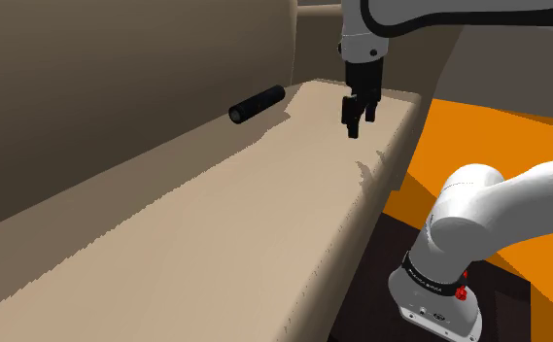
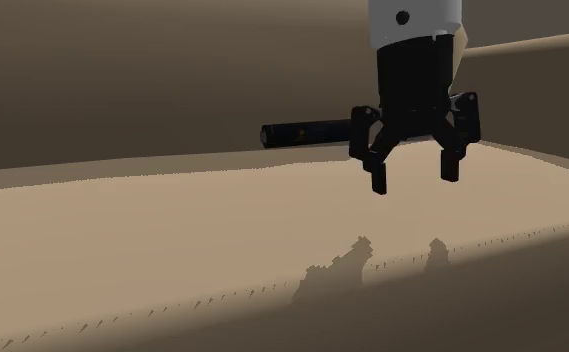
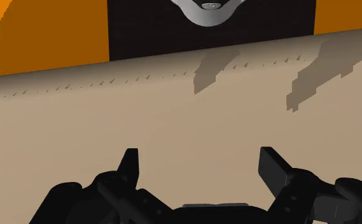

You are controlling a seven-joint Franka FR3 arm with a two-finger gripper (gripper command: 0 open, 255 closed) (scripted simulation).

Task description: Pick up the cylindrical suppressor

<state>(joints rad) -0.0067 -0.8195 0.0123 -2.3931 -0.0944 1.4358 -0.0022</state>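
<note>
A black cylindrical suppressor (image 1: 257, 104) lies on its side at the far end of the tan seat (image 1: 225, 233), against the backrest. In the second exterior view the suppressor (image 2: 307, 132) lies behind the hand. My black gripper (image 1: 358, 117) hangs above the seat, toward the shoulder view's right of the suppressor and clear of it. The gripper (image 2: 413, 172) is open, fingers wide apart, nothing between them. The wrist view has the gripper (image 3: 198, 167) over bare tan surface.
The tan backrest (image 1: 99, 107) rises along the seat's far side. The seat's front edge (image 1: 362, 209) drops to an orange floor (image 1: 488, 136). My stand's base (image 1: 439, 291) sits at the shoulder view's lower right on a dark patch.
</note>
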